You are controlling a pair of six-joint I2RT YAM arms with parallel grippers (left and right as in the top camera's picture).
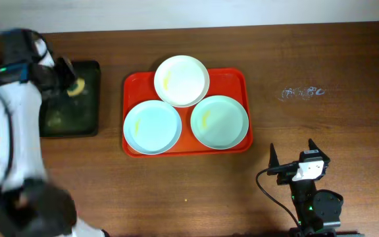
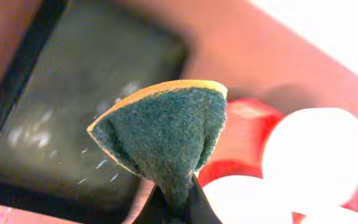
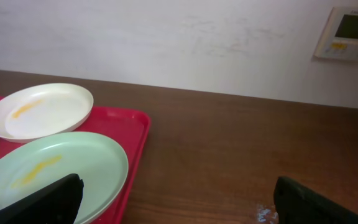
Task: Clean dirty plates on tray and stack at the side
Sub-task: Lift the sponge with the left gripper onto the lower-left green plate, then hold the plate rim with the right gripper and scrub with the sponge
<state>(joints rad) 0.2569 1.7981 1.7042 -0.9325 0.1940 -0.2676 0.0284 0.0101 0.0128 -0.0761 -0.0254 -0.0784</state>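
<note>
1. Risk, unbraced plate: the right fingers (image 3: 48,199) stand wide apart and empty over the bare surface (image 1: 347,59), off the near right corner of the tray (image 1: 232,76) and well apart from every plate. If scrubbing starts with nothing steadying a plate, it is likely to slide or spin under the sponge.
2. Risk, tipping: the white plate (image 1: 181,80) overhangs the tray's far rim and appears to touch both neighbours. Pressure near its far edge could rock it or push it off the rim.
3. Risk, grip: the left fingers (image 2: 151,214) are closed on one corner of the sponge (image 2: 163,130), which shows its green scouring face and a yellow edge. They hold it above the black tray (image 1: 68,122), to the left of the red one. So narrow a pinch may let the sponge fold or twist out under load.
4. Risk, lifting: the plates sit close-packed, so raising one for stacking may drag another.
5. Condition: all three plates lie on the red-orange tray at mid-surface, and none is stacked at the side.
   - The white plate carries a yellow streak left of centre.
   - The right mint-blue plate (image 1: 220,122) carries a yellow smear.
   - The left mint-blue plate (image 1: 152,126) carries a yellow streak left of centre.
   - In my judgement, cleaning has not begun.
</note>
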